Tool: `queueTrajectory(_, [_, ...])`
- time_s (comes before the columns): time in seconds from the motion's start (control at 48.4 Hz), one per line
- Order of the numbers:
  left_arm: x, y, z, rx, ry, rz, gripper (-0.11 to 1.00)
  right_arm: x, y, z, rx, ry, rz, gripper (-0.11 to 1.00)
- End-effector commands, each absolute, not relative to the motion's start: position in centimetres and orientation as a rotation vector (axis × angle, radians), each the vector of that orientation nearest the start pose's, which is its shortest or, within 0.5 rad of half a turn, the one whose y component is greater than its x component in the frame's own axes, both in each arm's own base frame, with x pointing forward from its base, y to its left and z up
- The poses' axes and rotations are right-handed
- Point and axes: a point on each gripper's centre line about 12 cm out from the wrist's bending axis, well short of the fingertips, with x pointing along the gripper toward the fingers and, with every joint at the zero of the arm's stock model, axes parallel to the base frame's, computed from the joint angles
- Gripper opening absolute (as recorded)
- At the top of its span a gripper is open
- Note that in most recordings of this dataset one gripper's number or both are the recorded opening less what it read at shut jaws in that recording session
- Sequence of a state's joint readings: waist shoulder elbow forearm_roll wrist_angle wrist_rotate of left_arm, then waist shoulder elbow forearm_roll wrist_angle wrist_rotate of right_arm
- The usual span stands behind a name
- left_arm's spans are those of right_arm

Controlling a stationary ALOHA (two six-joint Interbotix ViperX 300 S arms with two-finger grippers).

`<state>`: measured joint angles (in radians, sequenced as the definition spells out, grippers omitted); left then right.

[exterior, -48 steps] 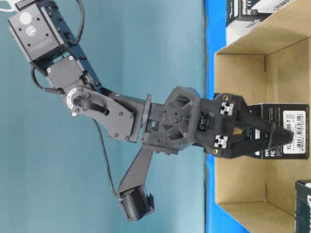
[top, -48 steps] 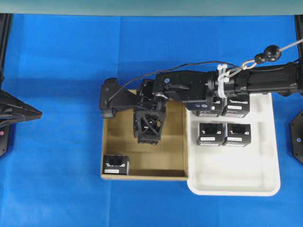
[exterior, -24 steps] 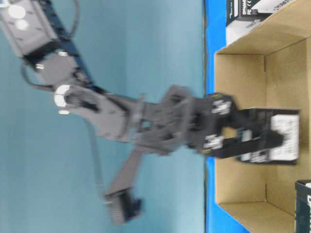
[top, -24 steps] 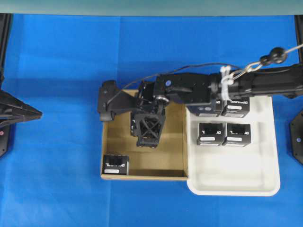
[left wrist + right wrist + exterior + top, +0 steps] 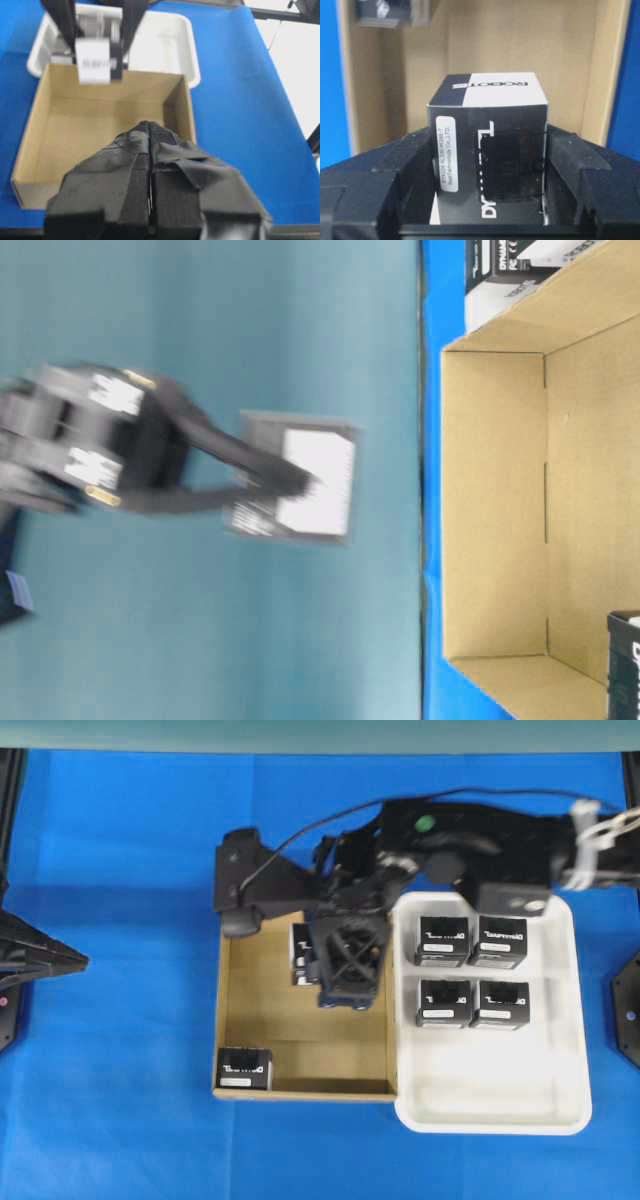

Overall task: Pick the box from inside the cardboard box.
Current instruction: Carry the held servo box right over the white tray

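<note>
The box [image 5: 487,150] sits pinched in the right tool [image 5: 485,165], overhead view mostly hiding it

Lighting's bright and even in your overhead view, looks like it comes from above. The blue counter [image 5: 120,1070] is evenly lit, with just a soft shadow under the arm, falling behind the cardboard box [image 5: 250,1050]. The white tray [image 5: 500,1105] runs a bit hot, mild glare on its floor, no detail lost.

Your table-level view is the rough one: the right claw [image 5: 250,490] and the box [image 5: 300,480] it holds are smeared with motion blur, so the label is just a white patch. The carton there stays sharp.

Left wrist view: the left claw [image 5: 150,165] up close is soft, and the top right corner blows out white. In the right wrist view the box's print is readable; the background is soft.
</note>
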<state>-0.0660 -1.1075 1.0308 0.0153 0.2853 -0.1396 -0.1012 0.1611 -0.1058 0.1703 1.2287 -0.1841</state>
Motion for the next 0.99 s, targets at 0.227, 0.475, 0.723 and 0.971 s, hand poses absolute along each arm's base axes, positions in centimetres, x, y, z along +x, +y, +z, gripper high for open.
queueTrajectory(0.227, [17.3,-1.1,32.7,-0.154,0.176,-0.048,-0.06,40.5,-1.9,36.4,0.084,1.222,0.120,0.62])
queueTrajectory(0.475, [17.3,-1.1,32.7,-0.169,0.177,-0.047,-0.06,37.4,-0.8,40.3,0.101,1.159,0.108,0.62])
queueTrajectory(0.723, [17.3,-1.1,32.4,-0.167,0.195,-0.045,-0.06,34.7,-0.4,41.6,0.116,1.166,0.096,0.62])
queueTrajectory(0.971, [17.2,-1.1,32.2,-0.162,0.204,-0.045,-0.06,33.6,0.6,37.5,0.122,1.227,0.108,0.62])
